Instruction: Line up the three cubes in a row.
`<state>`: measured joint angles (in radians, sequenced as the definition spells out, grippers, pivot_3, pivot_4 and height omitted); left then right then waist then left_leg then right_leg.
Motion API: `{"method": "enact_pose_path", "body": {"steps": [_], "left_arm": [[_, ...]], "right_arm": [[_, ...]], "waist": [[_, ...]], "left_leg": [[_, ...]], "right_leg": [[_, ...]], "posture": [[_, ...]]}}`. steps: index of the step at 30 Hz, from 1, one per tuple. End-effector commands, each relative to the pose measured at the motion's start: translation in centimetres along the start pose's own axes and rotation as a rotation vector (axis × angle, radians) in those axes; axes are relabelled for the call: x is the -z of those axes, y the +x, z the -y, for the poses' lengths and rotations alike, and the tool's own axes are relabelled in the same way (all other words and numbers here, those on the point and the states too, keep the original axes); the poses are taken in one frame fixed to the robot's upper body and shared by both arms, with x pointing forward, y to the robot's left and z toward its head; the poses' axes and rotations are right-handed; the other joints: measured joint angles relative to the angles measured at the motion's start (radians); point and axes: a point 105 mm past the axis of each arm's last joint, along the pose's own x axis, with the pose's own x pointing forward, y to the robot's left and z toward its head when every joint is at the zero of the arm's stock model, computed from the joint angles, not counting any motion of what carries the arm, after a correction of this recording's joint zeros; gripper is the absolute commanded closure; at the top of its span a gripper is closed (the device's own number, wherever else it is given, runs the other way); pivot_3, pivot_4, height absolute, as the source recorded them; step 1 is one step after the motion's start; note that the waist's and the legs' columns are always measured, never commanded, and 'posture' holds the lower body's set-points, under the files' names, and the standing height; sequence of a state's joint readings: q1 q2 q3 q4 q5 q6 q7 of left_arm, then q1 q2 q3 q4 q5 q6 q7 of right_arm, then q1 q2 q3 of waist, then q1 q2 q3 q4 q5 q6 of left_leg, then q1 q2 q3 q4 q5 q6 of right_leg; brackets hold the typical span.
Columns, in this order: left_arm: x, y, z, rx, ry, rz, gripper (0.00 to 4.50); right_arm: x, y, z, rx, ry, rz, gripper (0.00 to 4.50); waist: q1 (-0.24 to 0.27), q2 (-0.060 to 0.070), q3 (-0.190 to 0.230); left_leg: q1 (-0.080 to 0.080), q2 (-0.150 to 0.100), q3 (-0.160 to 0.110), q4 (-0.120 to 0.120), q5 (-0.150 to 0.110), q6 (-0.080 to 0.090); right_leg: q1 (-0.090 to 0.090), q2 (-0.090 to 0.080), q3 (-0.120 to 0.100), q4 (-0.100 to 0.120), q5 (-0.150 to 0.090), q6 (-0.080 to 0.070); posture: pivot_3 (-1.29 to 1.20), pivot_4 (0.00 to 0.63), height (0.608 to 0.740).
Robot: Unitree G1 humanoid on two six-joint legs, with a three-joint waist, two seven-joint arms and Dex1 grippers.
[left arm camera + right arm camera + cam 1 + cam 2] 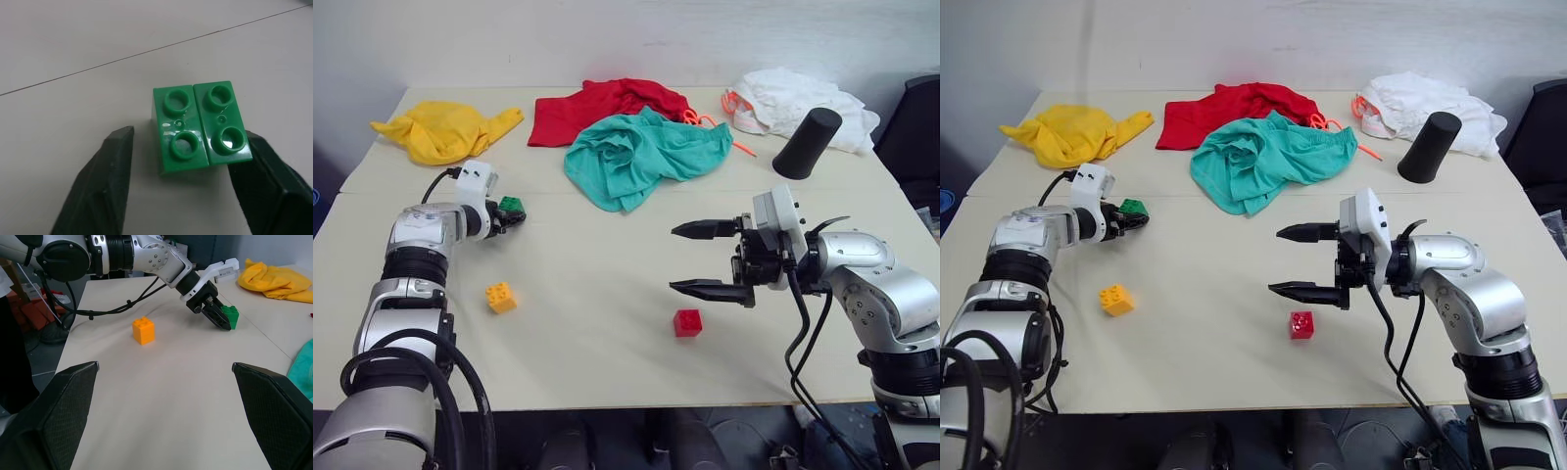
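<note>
From the head cameras, we are looking at a pale surface (607,294). The left end effector (514,215) is reaching to the small green studded plastic brick (512,205), which is sitting right at its tips. The yellow-orange studded plastic brick (501,297) is lying nearer the robot on the same side. The red studded plastic brick (687,322) is resting just below the right end effector (705,259), whose fingers are standing wide apart and holding nothing.

From the left wrist, we are seeing the green brick between the two dark fingers (105,181): one is touching its side, the other is standing just clear, so the pinch is not yet complete. The brick looks about square, with no clear long axis.

From the right wrist, we are seeing the left end effector at the green brick, with the yellow-orange brick near it.

We are finding no readable writing or brand anywhere.
</note>
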<state>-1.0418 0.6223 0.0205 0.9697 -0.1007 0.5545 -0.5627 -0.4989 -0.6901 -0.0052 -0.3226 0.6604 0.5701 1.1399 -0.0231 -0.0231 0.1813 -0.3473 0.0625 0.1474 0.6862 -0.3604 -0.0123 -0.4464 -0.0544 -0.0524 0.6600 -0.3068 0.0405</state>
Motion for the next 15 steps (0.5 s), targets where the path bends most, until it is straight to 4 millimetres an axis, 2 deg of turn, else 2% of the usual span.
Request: {"method": "enact_pose_path", "body": {"steps": [1,2,7,9,11,13,15], "left_arm": [[-1.2,-0.1,0.0,0.0,0.032,0.034,2.88],[-1.1,-0.1,-0.1,-0.001,0.035,0.036,3.01],[-1.2,-0.6,-0.3,0.029,0.046,0.045,3.0],[-2.1,-1.5,0.3,0.112,0.112,0.088,3.0],[-3.0,-2.8,1.8,0.243,0.246,0.142,3.0],[-2.7,-4.2,3.3,0.341,0.398,0.142,3.0],[-2.2,-6.5,6.5,0.524,0.505,0.162,3.0]], "right_arm": [[-1.1,-0.2,-0.5,-0.012,-0.043,0.02,0.0],[-1.1,-0.2,-0.5,-0.013,-0.042,0.019,0.0],[-0.8,-0.2,-0.7,-0.033,-0.042,-0.003,0.0],[-0.2,-0.5,-0.8,-0.054,-0.049,-0.043,0.0],[0.6,-0.8,-1.1,-0.08,-0.069,-0.101,0.0],[1.4,-1.2,-1.4,-0.091,-0.075,-0.137,0.0],[1.6,-1.6,-1.7,-0.099,-0.053,-0.147,0.0]], "waist": [[0.0,0.0,0.0],[0.0,0.0,0.0],[0.0,0.0,0.0],[-0.002,0.0,0.0],[-0.005,0.0,0.0],[-0.006,0.0,0.0],[-0.006,0.0,0.0]], "left_leg": [[0.0,0.0,0.0,0.0,0.0,0.0],[0.0,0.0,0.0,0.0,0.0,0.0],[0.0,0.0,0.0,0.001,0.0,0.0],[-0.001,0.0,0.0,0.001,0.0,0.0],[-0.004,0.001,0.0,0.002,0.0,0.0],[-0.004,0.001,0.0,0.002,0.0,0.0],[-0.004,0.002,0.0,0.002,0.0,0.0]], "right_leg": [[0.0,0.0,0.0,0.0,0.0,0.0],[0.0,0.0,0.0,0.0,0.0,0.0],[0.0,0.0,0.0,0.0,0.0,0.0],[0.0,0.0,-0.001,0.0,0.0,0.0],[-0.002,0.001,-0.002,0.001,0.0,0.0],[-0.003,0.001,-0.002,0.003,0.0,0.0],[-0.003,0.001,0.0,0.003,0.0,0.0]], "posture": [[0.0,0.15,0.74],[0.0,0.15,0.74],[0.0,0.15,0.74],[0.0,0.15,0.74],[0.0,0.15,0.74],[0.0,0.15,0.74],[0.0,0.15,0.74]]}}
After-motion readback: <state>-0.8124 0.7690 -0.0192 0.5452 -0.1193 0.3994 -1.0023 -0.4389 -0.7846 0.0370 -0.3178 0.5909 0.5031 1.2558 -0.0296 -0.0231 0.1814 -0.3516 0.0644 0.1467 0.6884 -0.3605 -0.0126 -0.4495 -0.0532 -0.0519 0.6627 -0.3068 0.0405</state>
